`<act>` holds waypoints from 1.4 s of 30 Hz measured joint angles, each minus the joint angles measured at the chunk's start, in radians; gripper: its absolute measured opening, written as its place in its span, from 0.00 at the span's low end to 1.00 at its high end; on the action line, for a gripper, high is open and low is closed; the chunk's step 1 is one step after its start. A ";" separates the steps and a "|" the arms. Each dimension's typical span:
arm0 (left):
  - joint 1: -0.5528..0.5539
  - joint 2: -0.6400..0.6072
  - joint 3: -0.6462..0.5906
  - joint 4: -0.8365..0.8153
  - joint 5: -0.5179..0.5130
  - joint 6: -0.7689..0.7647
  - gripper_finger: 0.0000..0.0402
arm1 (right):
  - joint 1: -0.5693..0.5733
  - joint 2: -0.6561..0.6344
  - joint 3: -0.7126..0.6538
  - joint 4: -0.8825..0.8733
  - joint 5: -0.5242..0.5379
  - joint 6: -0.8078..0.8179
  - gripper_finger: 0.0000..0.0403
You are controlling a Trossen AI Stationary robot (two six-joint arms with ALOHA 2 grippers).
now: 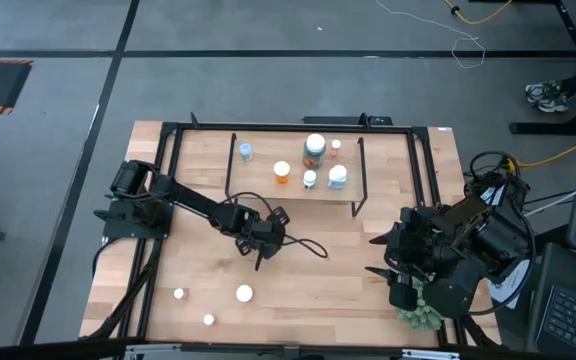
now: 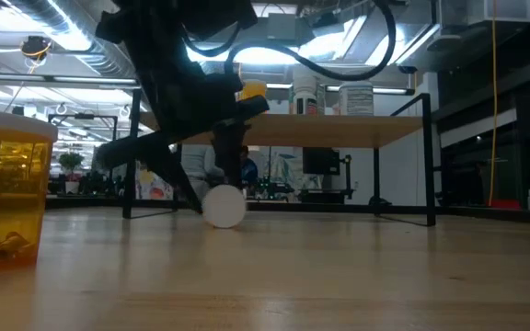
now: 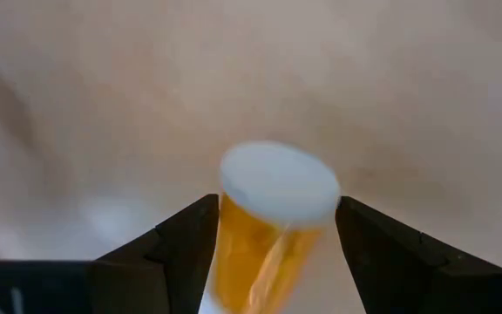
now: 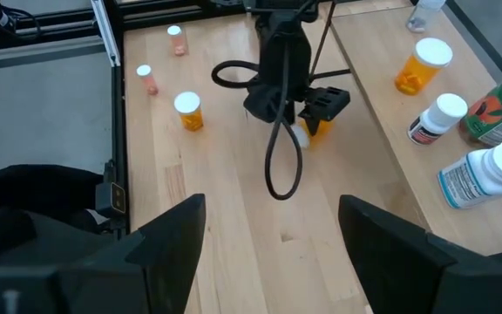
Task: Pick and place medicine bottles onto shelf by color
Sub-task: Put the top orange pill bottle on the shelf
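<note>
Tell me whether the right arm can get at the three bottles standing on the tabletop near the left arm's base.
Probably not. The right gripper waits at the table's opposite edge, open and empty, and the left gripper, part open over an orange bottle, sits between it and the three bottles. The left arm is better placed.

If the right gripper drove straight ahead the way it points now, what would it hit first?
Probably bare wooden tabletop; farther along that line stands the left gripper, still part open around an orange white-capped medicine bottle. Depth is unclear.

I count six medicine bottles (image 1: 314, 150) upright on the shelf (image 1: 258, 172), three orange ones (image 1: 243, 294) on the counter — one orange bottle (image 3: 264, 235) between the left end effector's (image 3: 273, 253) fingers.
</note>
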 joint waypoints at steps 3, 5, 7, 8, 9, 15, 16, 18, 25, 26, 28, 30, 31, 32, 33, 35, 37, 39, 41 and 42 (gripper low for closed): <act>0.003 0.000 0.000 0.002 0.028 -0.039 0.57 | 0.000 0.000 0.000 0.000 0.000 0.000 0.66; 0.003 0.000 0.000 0.001 0.027 -0.042 0.57 | 0.000 0.000 0.000 0.000 -0.001 0.001 0.66; 0.003 0.000 0.000 0.000 0.028 -0.042 0.57 | 0.000 0.000 0.000 0.000 -0.001 0.001 0.66; 0.003 0.000 0.000 -0.005 0.028 -0.041 0.57 | 0.000 0.000 0.000 0.000 -0.001 0.001 0.66; 0.003 0.000 0.000 -0.012 0.028 -0.042 0.57 | 0.000 0.000 0.000 0.000 -0.001 0.001 0.66; 0.009 0.020 -0.001 -0.017 0.028 -0.084 0.57 | 0.000 0.000 0.000 0.000 -0.001 0.002 0.66; 0.008 0.024 0.001 -0.013 0.029 -0.089 0.57 | 0.000 0.000 0.000 0.000 -0.002 0.002 0.66; 0.008 0.031 -0.001 -0.020 0.025 -0.105 0.57 | 0.000 0.000 0.000 0.000 -0.001 0.002 0.66; 0.008 0.031 0.005 -0.018 -0.018 -0.201 0.54 | 0.000 0.000 0.000 0.000 -0.001 0.001 0.66; 0.006 0.031 0.012 -0.024 -0.027 -0.224 0.53 | 0.000 0.000 0.000 0.000 -0.001 0.001 0.66; 0.006 0.031 0.028 -0.024 -0.032 -0.268 0.50 | 0.000 0.000 0.000 0.000 -0.001 0.001 0.66; 0.006 0.030 0.043 -0.023 -0.031 -0.292 0.48 | 0.000 0.000 0.000 0.000 -0.001 0.001 0.66; 0.006 0.030 0.048 -0.024 -0.031 -0.301 0.47 | 0.000 0.000 0.000 0.000 -0.001 0.002 0.66; 0.006 0.030 0.053 -0.026 -0.031 -0.305 0.47 | 0.000 0.000 0.000 0.000 -0.001 0.003 0.66; 0.006 0.030 0.060 -0.025 -0.031 -0.307 0.46 | 0.000 0.000 0.000 0.000 -0.002 0.003 0.66; 0.006 0.030 0.074 -0.027 -0.031 -0.313 0.46 | 0.000 0.000 0.000 0.000 -0.002 0.003 0.66; 0.003 0.031 0.093 -0.029 -0.031 -0.343 0.46 | 0.000 0.000 0.000 0.000 -0.002 0.003 0.66; -0.001 0.030 0.120 -0.028 -0.031 -0.376 0.46 | 0.000 0.000 0.000 0.000 -0.002 0.003 0.66; -0.011 0.030 0.155 -0.031 -0.031 -0.408 0.46 | 0.000 0.000 0.000 0.000 -0.002 0.004 0.66; -0.018 0.030 0.176 -0.032 -0.031 -0.430 0.46 | 0.000 0.000 0.000 0.000 -0.002 0.004 0.66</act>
